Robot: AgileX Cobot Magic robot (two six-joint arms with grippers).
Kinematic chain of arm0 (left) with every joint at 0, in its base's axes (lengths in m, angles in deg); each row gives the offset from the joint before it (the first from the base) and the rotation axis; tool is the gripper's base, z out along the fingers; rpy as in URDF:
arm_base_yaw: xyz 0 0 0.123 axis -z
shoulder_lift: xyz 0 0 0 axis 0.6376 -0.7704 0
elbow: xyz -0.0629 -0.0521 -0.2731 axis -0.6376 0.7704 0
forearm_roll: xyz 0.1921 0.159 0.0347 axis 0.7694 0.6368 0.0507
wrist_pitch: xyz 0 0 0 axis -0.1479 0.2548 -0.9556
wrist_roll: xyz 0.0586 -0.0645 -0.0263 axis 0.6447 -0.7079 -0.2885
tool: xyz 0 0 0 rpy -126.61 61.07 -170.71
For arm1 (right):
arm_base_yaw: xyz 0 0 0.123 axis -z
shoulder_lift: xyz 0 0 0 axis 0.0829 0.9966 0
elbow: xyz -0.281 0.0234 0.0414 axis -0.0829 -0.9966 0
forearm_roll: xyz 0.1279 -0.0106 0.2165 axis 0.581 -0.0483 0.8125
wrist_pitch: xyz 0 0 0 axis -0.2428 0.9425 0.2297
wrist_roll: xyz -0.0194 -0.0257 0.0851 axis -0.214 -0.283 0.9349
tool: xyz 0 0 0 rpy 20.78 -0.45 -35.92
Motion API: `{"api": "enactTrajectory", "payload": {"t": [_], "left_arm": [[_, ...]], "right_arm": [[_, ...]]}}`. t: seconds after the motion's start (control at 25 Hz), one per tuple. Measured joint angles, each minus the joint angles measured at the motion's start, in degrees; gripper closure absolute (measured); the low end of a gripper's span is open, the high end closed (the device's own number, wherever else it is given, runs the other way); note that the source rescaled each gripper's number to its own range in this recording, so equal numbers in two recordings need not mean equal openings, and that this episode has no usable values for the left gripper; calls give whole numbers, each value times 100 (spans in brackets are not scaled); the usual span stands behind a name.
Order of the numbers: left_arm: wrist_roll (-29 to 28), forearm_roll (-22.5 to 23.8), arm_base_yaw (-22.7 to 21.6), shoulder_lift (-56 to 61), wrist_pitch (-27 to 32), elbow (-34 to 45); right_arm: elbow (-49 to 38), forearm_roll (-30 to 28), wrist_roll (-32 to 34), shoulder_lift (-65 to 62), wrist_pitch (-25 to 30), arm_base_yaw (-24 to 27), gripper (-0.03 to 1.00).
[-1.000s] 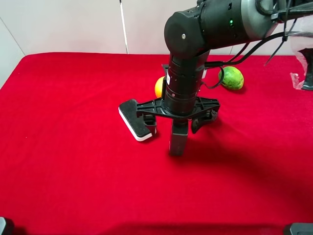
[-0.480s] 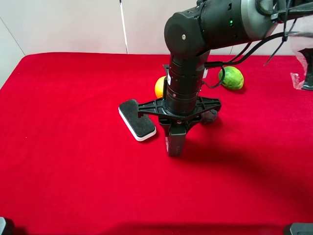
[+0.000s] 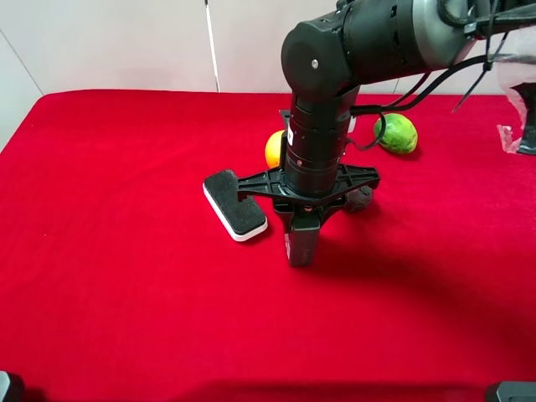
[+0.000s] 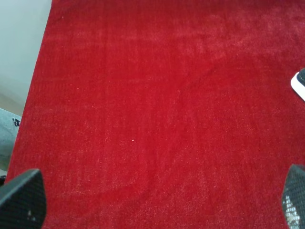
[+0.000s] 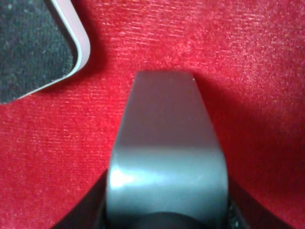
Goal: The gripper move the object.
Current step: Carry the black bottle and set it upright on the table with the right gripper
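The object, a small upright dark grey bottle (image 3: 301, 247), stands on the red cloth (image 3: 126, 276) just right of the black-and-white eraser block (image 3: 234, 205). My right gripper (image 3: 303, 224) comes straight down from above, crossbar level, with its two thin fingers closed against the bottle's upper part. In the right wrist view the bottle (image 5: 167, 143) fills the centre, with dark fingers at its sides near the lower edge. My left gripper (image 4: 157, 200) is open and empty over bare cloth, its fingertips (image 4: 19, 200) showing at the picture's lower corners.
An orange fruit (image 3: 273, 149) lies behind the arm, a green fruit (image 3: 396, 132) at the back right, and a dark purple fruit (image 3: 360, 198) just right of the crossbar. A clear plastic bag (image 3: 519, 100) sits at the far right edge. The eraser's corner shows in the right wrist view (image 5: 33, 43).
The right gripper's fingers, spread wide one second ago, have closed onto the bottle. The bottle has shifted slightly left. Little has moved in the last half second.
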Motion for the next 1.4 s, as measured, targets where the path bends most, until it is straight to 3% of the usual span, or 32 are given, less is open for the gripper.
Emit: {"api": "enactTrajectory", "payload": {"t": [1.0,1.24,1.4], "left_arm": [[0,0,0,0,0,0],[0,0,0,0,0,0],[0,0,0,0,0,0]], "right_arm": [[0,-80,0,-1155,761,0,94],[484,-263,0,-1215,1418,0,94],[877,-425,-140,-1215,1577,0,94]]}}
